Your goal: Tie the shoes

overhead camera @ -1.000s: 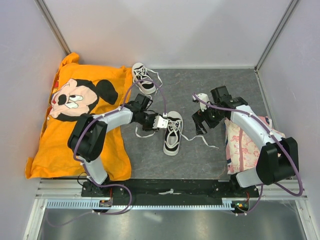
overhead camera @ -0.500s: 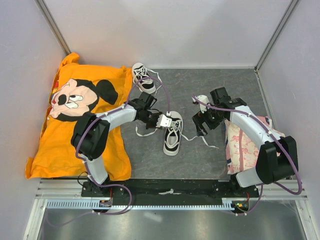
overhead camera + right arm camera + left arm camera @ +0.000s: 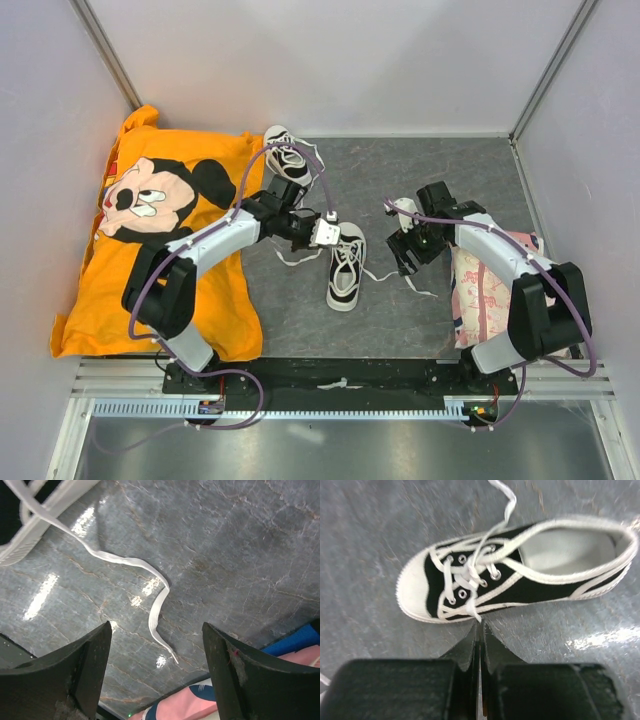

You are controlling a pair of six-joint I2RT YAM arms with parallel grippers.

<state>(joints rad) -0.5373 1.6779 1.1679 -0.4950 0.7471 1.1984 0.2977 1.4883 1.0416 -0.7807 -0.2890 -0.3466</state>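
One of the shoes point(image 3: 346, 265), black with a white toe cap, lies mid-table with its toe toward the arms; the left wrist view shows this shoe point(image 3: 520, 575) sitting upright. My left gripper point(image 3: 325, 232) is beside it, jaws pressed together point(image 3: 480, 625) with the end of a white lace point(image 3: 472, 611) pinched at their tips. The other lace point(image 3: 410, 280) trails right across the table. My right gripper point(image 3: 408, 250) hangs open over it, and the lace end point(image 3: 159, 605) lies loose between the fingers point(image 3: 85, 670). The second shoe point(image 3: 285, 155) sits at the back.
An orange Mickey Mouse shirt point(image 3: 150, 210) covers the left of the table. A pink patterned cloth point(image 3: 490, 290) lies at the right, and this cloth point(image 3: 200, 702) shows just below the right fingers. Walls close in the back and sides.
My left gripper has shut at the shoe's side and shifted slightly toward the back. My right gripper has come a little nearer the right lace, its jaws narrowing slightly.
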